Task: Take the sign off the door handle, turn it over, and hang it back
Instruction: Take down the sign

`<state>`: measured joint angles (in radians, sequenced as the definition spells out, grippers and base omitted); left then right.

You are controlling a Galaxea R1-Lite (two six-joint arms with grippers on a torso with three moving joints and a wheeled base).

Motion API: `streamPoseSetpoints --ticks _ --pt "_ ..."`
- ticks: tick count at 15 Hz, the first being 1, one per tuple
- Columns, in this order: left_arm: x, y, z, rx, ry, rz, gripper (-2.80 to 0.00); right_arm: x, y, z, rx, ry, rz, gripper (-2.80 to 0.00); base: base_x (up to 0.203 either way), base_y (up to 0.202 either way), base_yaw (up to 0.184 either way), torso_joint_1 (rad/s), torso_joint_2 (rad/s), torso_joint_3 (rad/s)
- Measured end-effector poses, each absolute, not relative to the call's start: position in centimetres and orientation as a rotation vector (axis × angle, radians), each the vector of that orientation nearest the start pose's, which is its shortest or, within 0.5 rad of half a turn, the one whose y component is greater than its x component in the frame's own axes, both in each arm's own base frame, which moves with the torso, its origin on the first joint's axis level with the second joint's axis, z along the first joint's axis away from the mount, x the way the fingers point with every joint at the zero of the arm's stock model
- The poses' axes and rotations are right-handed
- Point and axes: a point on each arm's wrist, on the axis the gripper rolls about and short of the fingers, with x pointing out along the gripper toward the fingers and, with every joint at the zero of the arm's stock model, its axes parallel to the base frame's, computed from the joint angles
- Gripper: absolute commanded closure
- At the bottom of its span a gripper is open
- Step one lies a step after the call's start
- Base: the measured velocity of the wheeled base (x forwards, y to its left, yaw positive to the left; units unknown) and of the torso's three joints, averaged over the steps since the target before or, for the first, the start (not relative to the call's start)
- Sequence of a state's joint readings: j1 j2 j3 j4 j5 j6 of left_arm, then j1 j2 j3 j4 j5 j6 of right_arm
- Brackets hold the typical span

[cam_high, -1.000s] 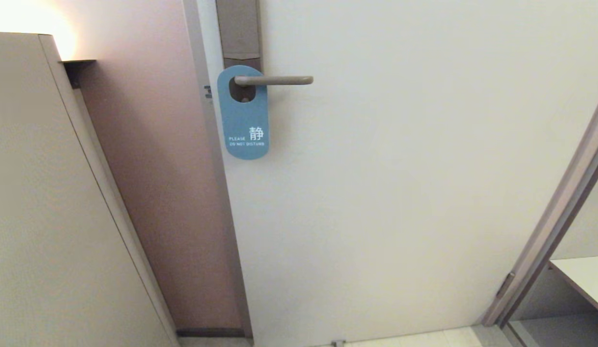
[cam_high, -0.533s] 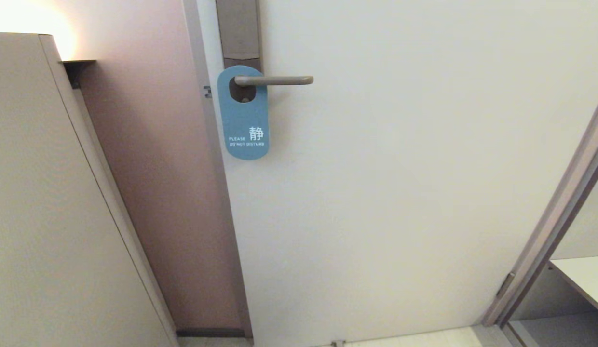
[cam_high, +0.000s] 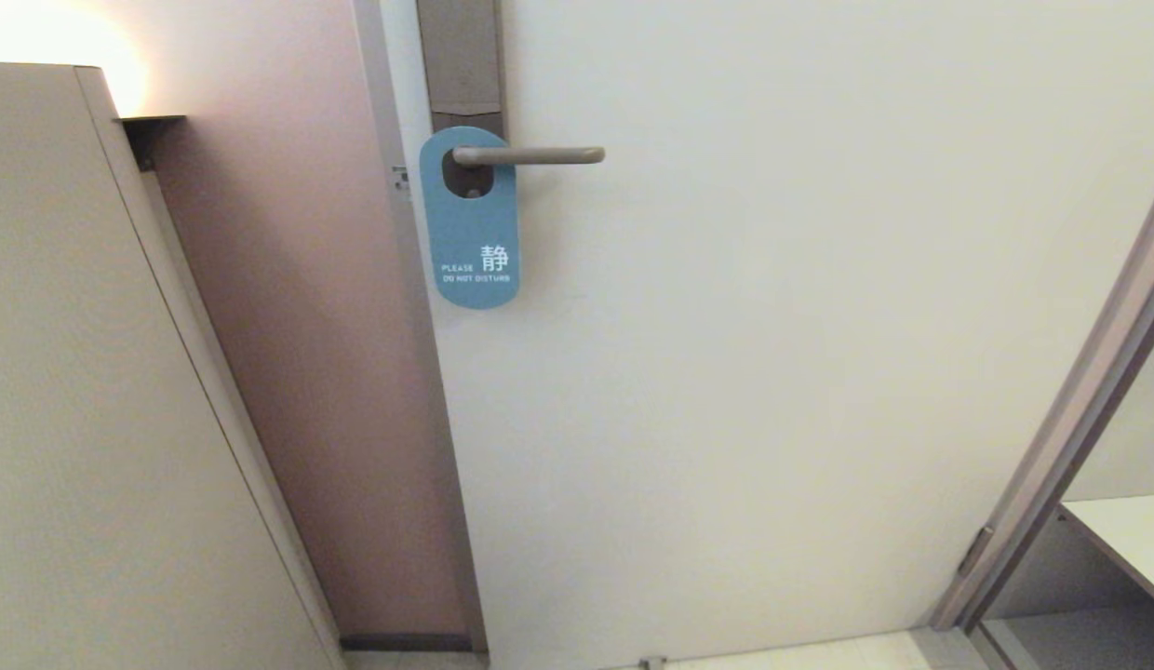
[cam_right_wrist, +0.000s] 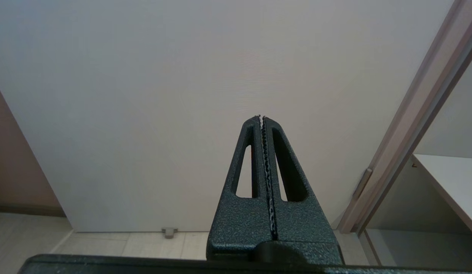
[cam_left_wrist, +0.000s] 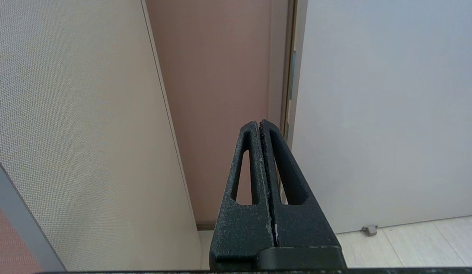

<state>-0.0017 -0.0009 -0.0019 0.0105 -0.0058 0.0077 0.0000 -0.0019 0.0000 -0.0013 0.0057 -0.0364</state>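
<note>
While sign (cam_high: 472, 223) hangs on door handle (cam_high: 529, 155) (head view only), wrist views show left gripper (cam_left_wrist: 260, 122), right gripper (cam_right_wrist: 261, 118) pressed together.

Looks like a hotel room entrance. Shown by a blue sign (cam_high: 472, 223) reading "PLEASE DO NOT DISTURB" hung on a lever door handle (cam_high: 530, 155) with a tall lock plate (cam_high: 462, 56) above, typical of guest-room doors. Plain pale door (cam_high: 772, 354), pinkish wall (cam_high: 298, 354), warm lamp glow (cam_high: 56, 37) at upper left, pale tiled floor (cam_right_wrist: 106, 243), open wardrobe-like shelf (cam_high: 1131, 535) at right.
</note>
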Motion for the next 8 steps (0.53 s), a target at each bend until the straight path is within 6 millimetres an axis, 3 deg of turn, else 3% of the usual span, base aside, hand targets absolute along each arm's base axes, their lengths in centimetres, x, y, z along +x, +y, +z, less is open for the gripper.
streamPoseSetpoints --ticks 8 --pt "-2.30 -0.01 7.48 0.007 0.008 -0.007 0.00 -2.29 0.01 7.56 -0.036 -0.004 0.005 0.00 0.000 0.000 0.000 0.000 0.00 0.000"
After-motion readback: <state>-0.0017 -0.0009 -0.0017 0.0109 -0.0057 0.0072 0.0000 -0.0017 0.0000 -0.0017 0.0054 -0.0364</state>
